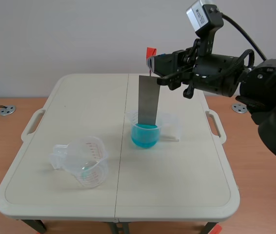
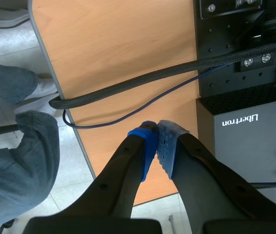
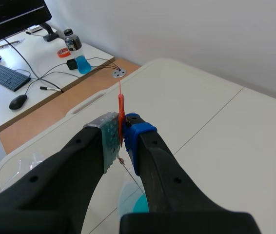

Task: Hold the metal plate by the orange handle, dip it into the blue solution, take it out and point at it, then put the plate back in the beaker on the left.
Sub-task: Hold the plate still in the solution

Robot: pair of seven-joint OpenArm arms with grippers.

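The grey metal plate (image 1: 147,100) hangs upright from its orange handle (image 1: 150,52), lower end inside the beaker of blue solution (image 1: 144,134). My right gripper (image 1: 153,64) is shut on the orange handle (image 3: 121,111), which shows edge-on between the pads; the blue solution (image 3: 139,205) lies under the fingers. An empty clear beaker (image 1: 85,162) stands on the table's left half. My left gripper (image 2: 157,139) is shut on nothing, away from the table over an orange-brown desk (image 2: 118,53).
The white folding table (image 1: 55,126) has a centre seam and side handles. In the left wrist view, cables (image 2: 143,83) cross the desk beside a black box (image 2: 245,122), with a person's jeans (image 2: 16,146) alongside. A side desk with a keyboard (image 3: 5,77) lies beyond the table.
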